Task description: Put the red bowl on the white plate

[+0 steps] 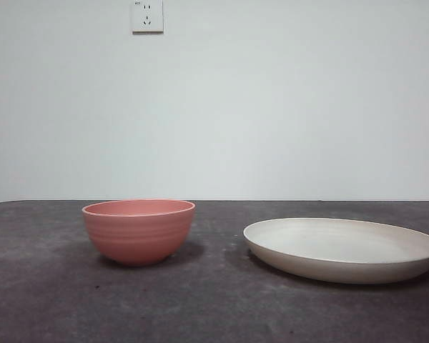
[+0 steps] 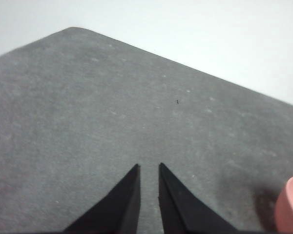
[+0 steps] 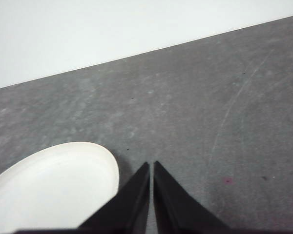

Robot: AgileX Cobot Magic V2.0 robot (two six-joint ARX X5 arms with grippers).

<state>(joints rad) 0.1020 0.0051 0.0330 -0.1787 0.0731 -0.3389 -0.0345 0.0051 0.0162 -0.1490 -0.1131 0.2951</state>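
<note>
Nearest you in the front view, the white plate (image 1: 343,250) sits on the dark grey table (image 1: 200,307), a little closer than the bowl and off to that view's right. You see it as a wide, shallow, cream-white disc with a low raised rim, plain and unmarked, lying flat with its face up; being round, it has no long axis to speak of.

Just behind that line and well apart to the left stands the red bowl (image 1: 139,231). It looks salmon-pink and matte, deep and round, with faint horizontal ridges around its outside, and it is clearly narrower than the plate. It stands upright on its base, mouth opening straight up, with nothing in it that you can see.

Your left gripper (image 2: 149,168) hangs above bare table, jaws nearly together with only a thin gap and nothing between them; a sliver of the bowl's rim shows at the edge of its wrist view. Your right gripper (image 3: 151,165) has its jaws all but touching, gripping nothing, with the plate's edge just beside them.

Farthest back, a white wall (image 1: 272,107) carries a power socket (image 1: 147,16).
</note>
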